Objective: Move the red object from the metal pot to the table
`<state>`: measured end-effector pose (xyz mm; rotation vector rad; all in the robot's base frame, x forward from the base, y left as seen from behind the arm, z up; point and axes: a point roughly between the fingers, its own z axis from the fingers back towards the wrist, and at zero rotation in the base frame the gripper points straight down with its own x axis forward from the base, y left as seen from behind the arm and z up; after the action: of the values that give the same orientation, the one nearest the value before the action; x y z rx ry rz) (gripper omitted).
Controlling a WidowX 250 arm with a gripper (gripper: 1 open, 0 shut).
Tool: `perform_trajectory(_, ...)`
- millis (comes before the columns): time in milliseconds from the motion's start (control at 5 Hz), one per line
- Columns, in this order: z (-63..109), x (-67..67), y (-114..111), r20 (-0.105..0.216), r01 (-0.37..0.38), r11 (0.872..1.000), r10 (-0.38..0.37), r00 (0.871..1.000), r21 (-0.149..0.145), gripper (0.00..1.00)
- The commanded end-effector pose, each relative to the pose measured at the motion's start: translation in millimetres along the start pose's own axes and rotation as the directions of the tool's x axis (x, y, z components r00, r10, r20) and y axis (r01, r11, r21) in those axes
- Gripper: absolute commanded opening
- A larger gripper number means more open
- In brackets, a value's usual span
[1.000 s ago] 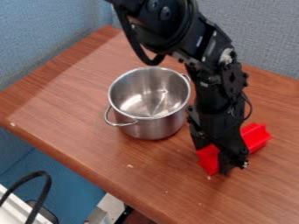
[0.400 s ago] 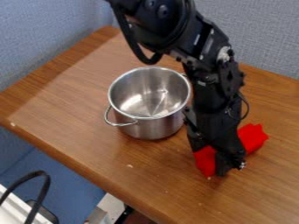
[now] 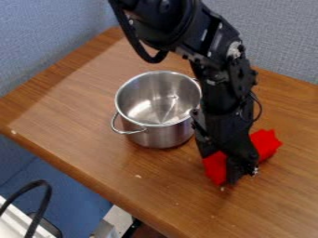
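Camera view: we see the pincer (image 3: 233,177) low over the tabletop (image 3: 137,200), with the red block (image 3: 263,143) under and around its tips, beside the pot (image 3: 158,99) and apart from it. The block is out of the pot, whose inside shows bare metal. The pincer's fingers stand apart, fairly wide, across the block's near part; whether they press on it or merely straddle it (the dark arm hides much of that contact) we cannot tell.

Our worry is the release. If the fingers are tight on the block and the arm lifts before they part, the block could be carried up or tipped over. Should they drag sideways, it could slide or turn on the wood. The arm also passes close by the pot's rim, so a swing that way might knock it.

Against the earliest frame, the pincer and block have shifted together slightly towards the pot's side, and the block's far end sits a touch further left in view. The pot has stayed where it was.
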<state>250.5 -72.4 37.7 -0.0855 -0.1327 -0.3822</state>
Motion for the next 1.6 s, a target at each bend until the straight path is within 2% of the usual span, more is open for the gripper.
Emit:
perform_trajectory(0,12.3,9.0,4,0.050,-0.007,1.000,0.007,0.999,0.004,1.00)
perform_trajectory(600,24.4,6.7,8,0.062,-0.018,1.000,0.018,0.998,0.005,1.00)
perform_trajectory(1000,53.7,8.8,13,0.103,-0.030,0.999,0.026,0.994,0.039,1.00)
perform_trajectory(1400,84.0,16.5,15,0.139,-0.044,0.998,0.039,0.990,0.039,1.00)
